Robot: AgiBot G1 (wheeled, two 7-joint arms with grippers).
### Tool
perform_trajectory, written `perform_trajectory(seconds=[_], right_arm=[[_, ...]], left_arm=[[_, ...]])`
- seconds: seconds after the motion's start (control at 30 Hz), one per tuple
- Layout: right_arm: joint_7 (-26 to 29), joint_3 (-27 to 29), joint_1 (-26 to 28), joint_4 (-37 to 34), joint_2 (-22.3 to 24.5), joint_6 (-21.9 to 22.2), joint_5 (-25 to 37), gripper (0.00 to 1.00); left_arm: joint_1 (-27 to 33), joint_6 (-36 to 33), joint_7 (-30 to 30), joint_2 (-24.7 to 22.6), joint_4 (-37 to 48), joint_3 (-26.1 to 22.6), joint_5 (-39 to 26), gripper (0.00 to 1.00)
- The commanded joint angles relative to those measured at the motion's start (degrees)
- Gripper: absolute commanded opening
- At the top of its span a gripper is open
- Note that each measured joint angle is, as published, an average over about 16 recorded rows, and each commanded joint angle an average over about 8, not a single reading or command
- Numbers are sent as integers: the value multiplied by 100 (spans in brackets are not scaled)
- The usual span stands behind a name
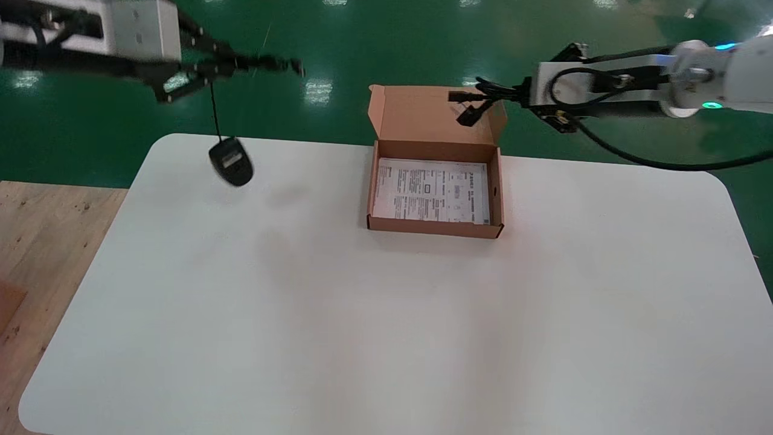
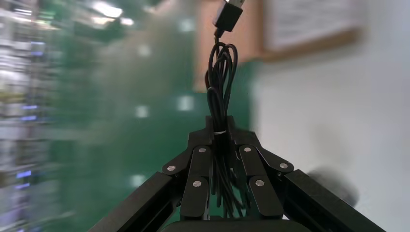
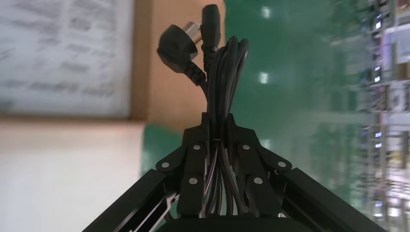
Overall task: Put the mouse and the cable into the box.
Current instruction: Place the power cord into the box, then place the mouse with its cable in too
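The black mouse (image 1: pixel 230 162) hangs by its thin cord over the table's far left corner. My left gripper (image 1: pixel 237 63) is raised there, shut on the mouse's coiled cord (image 2: pixel 221 82), whose USB plug (image 2: pixel 229 13) sticks out past the fingertips. The mouse shows as a dark blur (image 2: pixel 334 186) in the left wrist view. My right gripper (image 1: pixel 512 93) is shut on a bundled black power cable (image 3: pixel 223 72), and its plugs (image 1: pixel 466 106) hover by the raised lid of the open cardboard box (image 1: pixel 495 181). A printed leaflet (image 1: pixel 430 190) lies inside the box.
The white table (image 1: pixel 386 326) carries only the box, at its far middle. A wooden surface (image 1: pixel 42 229) adjoins its left side. Green floor (image 1: pixel 338 48) lies beyond the far edge.
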State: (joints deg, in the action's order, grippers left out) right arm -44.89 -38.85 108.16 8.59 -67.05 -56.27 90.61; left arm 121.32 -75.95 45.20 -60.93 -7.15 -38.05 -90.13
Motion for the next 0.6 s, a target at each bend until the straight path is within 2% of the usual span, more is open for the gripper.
perform_trajectory(seconds=[0.03,0.27,0.6], right_arm=[[-44,23,-1,-19,-328,362,-21,0],[-379,32,-337,-245,-986,951,-66,0],[-321,-73,-843,55,-1096,1237,-206,0]], left_arm=[[227,185,-106,-13,-39,99,122,0],[795,437,-122,-222,-210,218,259,0],[849,393,0,-169,-305,246,298,0]])
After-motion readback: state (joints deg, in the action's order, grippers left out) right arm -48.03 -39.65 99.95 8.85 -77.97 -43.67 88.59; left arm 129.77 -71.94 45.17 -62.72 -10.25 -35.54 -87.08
